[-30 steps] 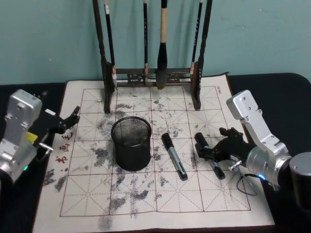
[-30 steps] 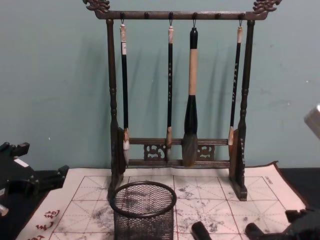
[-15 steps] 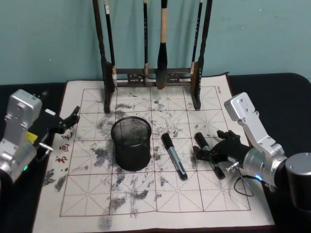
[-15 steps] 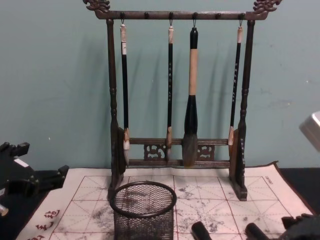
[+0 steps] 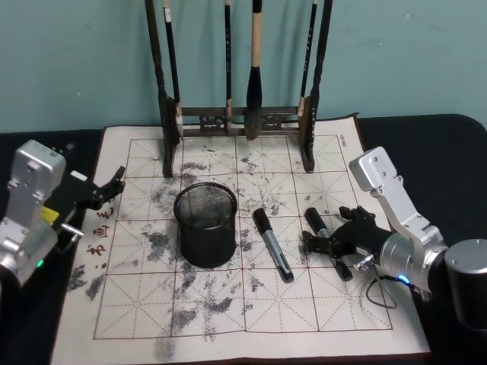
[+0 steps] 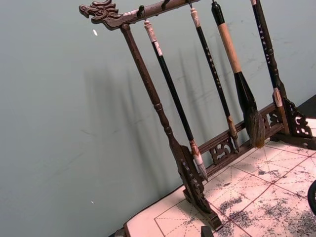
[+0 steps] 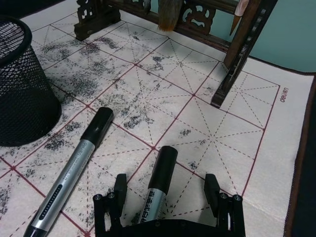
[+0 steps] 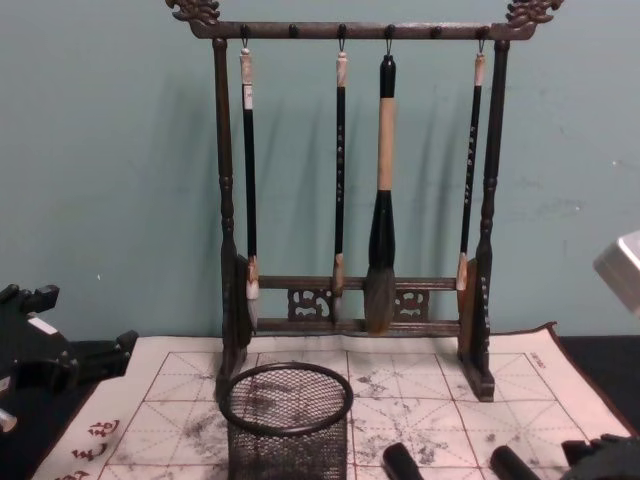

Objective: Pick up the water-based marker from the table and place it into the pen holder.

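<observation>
Two grey water-based markers with black caps lie on the cream mat [image 5: 228,308]. One marker [image 5: 272,245] [image 7: 74,170] rests just right of the pen holder. The other marker [image 5: 329,245] [image 7: 157,185] lies further right. My right gripper [image 5: 327,230] [image 7: 165,183] is open and low over this right-hand marker, with one finger on each side of its barrel. The black wire-mesh pen holder [image 5: 205,224] [image 7: 19,84] [image 8: 287,420] stands upright at mid-mat. My left gripper [image 5: 106,190] [image 8: 60,350] hangs open at the mat's left edge, holding nothing.
A tall dark wooden brush rack [image 5: 236,118] [image 8: 350,300] [image 6: 197,163] with several hanging brushes stands along the back of the mat. The dark table [image 5: 426,152] extends around the mat. Red characters [image 5: 97,228] mark the mat's left margin.
My right gripper has shifted slightly left and lower, closing in over the right-hand marker. The left arm, both markers and the pen holder have not moved.
</observation>
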